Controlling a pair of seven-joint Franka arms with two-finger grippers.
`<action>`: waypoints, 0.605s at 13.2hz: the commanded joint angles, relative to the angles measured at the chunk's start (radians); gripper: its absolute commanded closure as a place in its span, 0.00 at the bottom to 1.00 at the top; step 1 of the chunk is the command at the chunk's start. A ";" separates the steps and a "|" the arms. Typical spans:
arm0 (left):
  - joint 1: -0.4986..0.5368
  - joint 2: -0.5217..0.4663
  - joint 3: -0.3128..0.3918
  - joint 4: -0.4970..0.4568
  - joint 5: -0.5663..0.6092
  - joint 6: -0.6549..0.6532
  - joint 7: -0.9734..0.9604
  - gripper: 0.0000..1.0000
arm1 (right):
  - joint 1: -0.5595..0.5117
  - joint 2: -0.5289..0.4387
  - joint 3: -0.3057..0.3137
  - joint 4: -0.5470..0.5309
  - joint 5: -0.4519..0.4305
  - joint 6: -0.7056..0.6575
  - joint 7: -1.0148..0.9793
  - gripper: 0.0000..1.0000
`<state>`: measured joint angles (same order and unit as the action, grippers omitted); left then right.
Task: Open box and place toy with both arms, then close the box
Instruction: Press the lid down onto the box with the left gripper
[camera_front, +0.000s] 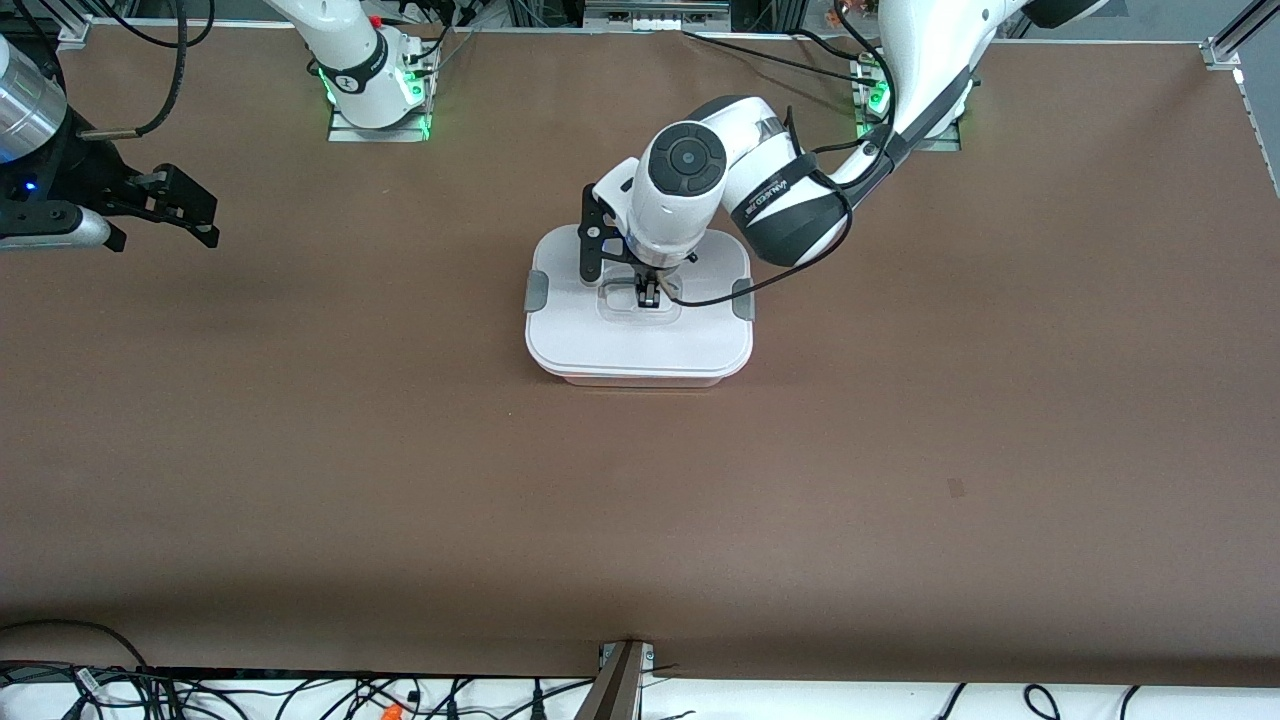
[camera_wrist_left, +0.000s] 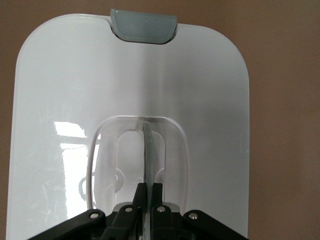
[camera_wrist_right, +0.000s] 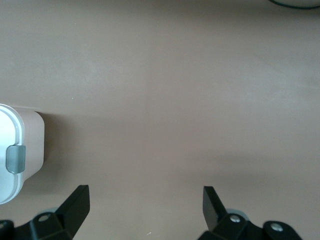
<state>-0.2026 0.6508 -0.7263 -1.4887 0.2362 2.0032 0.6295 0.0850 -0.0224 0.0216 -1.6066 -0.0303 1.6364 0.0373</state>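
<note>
The right tool (camera_front: 190, 215) hangs released, fingers spread wide, over the bare brown worktop (camera_front: 400, 450) at the right arm's end, well apart from the box (camera_front: 640, 340). The box sits mid-worktop, white lid (camera_wrist_left: 75, 75) on. The left tool (camera_front: 650, 292) is clenched on the lid's clear handle (camera_wrist_left: 146, 150).

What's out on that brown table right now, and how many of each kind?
Plastic box, closed: 1
White lid on it: 1
Grey side clips: 2
Clear lid handle, pinched by the left gripper: 1
Robot grippers, with the right gripper open over bare table: 2
Total: 7
</note>
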 joint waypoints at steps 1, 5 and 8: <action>-0.005 0.006 0.001 0.007 0.029 0.014 -0.022 1.00 | -0.010 0.007 0.004 0.022 0.020 -0.004 0.007 0.00; 0.006 -0.002 -0.001 0.004 0.018 0.000 -0.051 1.00 | -0.010 0.007 0.004 0.022 0.020 0.000 0.009 0.00; 0.006 -0.005 -0.004 0.001 0.017 -0.041 -0.111 1.00 | -0.010 0.007 0.004 0.020 0.020 0.000 0.007 0.00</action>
<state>-0.1992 0.6520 -0.7243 -1.4890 0.2362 1.9966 0.5730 0.0850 -0.0224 0.0216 -1.6065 -0.0302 1.6410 0.0373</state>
